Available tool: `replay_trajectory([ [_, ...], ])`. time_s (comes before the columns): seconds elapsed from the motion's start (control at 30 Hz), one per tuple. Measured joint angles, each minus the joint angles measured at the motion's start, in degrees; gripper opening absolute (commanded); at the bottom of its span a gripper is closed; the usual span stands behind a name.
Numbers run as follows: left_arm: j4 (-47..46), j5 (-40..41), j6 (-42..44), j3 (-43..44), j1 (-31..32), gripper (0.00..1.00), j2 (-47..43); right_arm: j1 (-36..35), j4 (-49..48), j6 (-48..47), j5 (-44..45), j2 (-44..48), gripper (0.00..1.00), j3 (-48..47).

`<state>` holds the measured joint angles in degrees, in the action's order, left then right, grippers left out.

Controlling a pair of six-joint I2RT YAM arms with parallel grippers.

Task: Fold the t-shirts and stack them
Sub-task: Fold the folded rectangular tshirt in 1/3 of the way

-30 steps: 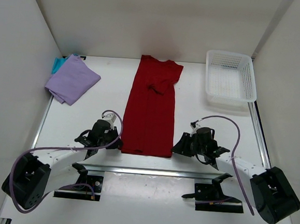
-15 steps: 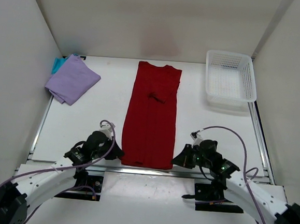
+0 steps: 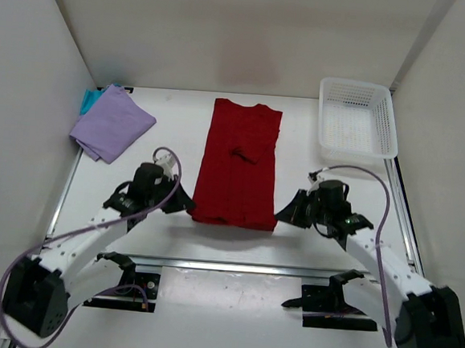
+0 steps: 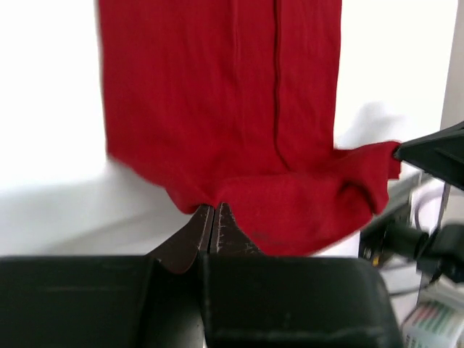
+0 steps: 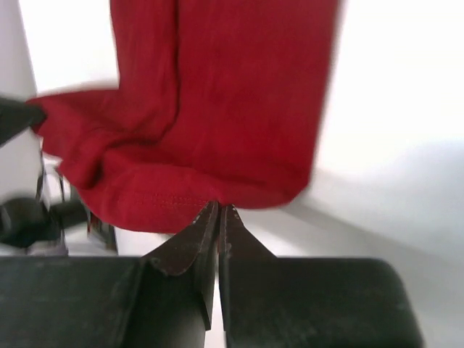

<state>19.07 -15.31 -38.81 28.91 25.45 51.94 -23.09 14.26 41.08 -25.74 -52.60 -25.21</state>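
Red cloth fills the middle of the table: the deep red t-shirt (image 3: 237, 162) lies as a long narrow strip, collar end toward the far wall, its near hem lifted and bunched between the two arms. The left gripper (image 3: 183, 205) sits at the hem's left corner, and the left wrist view shows its fingertips pressed together on a pinch of the red fabric (image 4: 246, 109), which sags in a fold just beyond them. The right gripper (image 3: 281, 216) sits at the hem's right corner, and its jaws are likewise closed on the red hem (image 5: 217, 94), seen from the right wrist camera. At the far left corner lies the pale lavender t-shirt (image 3: 112, 122), folded, atop the teal t-shirt (image 3: 88, 100), well apart from both grippers. A white lattice basket (image 3: 358, 119) stands at the far right.
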Motion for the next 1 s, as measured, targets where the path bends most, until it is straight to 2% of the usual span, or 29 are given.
replay_trajectory([
  [0.17,-4.2,-2.2,3.2,11.3,-6.0,0.0,16.7,7.9,-3.5,-6.1,-0.6,-15.4,0.0,-10.1],
  [0.4,-7.5,-1.6,6.4,30.2,-8.1,0.0,38.2,13.5,-8.7,-9.6,-3.6,-34.7,0.0,-25.5],
  [0.67,-9.0,-1.4,6.2,39.8,-12.0,0.02,55.1,16.4,-11.3,-9.9,-7.3,-54.4,0.0,-41.7],
  [0.77,-9.7,-1.5,5.6,43.1,-12.9,0.11,59.3,16.4,-11.1,-10.3,-7.8,-59.4,0.02,-46.1],
  [0.83,-10.8,-1.7,5.0,44.7,-13.2,0.22,60.8,16.4,-11.1,-10.5,-7.8,-61.5,0.11,-48.0],
  [0.87,-11.6,-2.1,4.6,45.3,-13.3,0.26,61.3,16.4,-11.0,-10.6,-7.7,-62.1,0.19,-48.6],
  [0.9,-12.3,-2.4,4.2,45.7,-13.5,0.36,61.5,16.5,-11.0,-10.7,-7.8,-62.4,0.29,-49.0],
  [0.93,-12.8,-2.8,3.9,45.9,-13.6,0.49,61.5,16.5,-11.0,-10.6,-7.6,-62.5,0.32,-49.2],
  [1.0,-14.5,-3.4,3.4,46.0,-13.9,0.65,61.4,16.4,-10.9,-11.1,-7.3,-62.1,0.37,-49.4],
])
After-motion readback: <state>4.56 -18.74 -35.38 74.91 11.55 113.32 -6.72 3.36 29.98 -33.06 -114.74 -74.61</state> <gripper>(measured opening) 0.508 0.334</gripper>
